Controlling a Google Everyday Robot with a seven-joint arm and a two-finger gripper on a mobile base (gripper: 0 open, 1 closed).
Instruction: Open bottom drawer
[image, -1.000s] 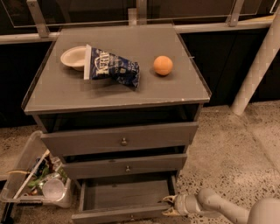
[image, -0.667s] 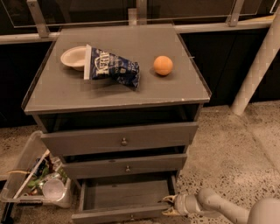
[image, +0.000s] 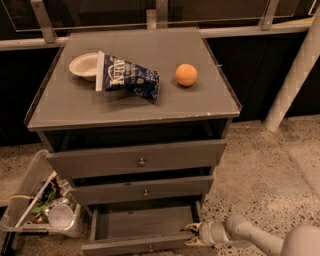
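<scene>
The grey cabinet has three drawer fronts. The bottom drawer (image: 142, 244) is pulled out, its empty inside showing, with a tiny knob (image: 150, 247) on its front panel at the lower edge of the view. My gripper (image: 192, 235) is at the drawer's right front corner, low near the floor, its pale fingertips beside the drawer's right side. The arm runs off to the lower right. The middle drawer (image: 145, 189) and top drawer (image: 137, 158) stand slightly out.
On the cabinet top (image: 65, 107) lie a white bowl (image: 82, 65), a blue chip bag (image: 129, 78) and an orange (image: 186, 75). A clear bin of rubbish (image: 42, 210) stands on the floor at the left. A white post (image: 295, 75) rises at the right.
</scene>
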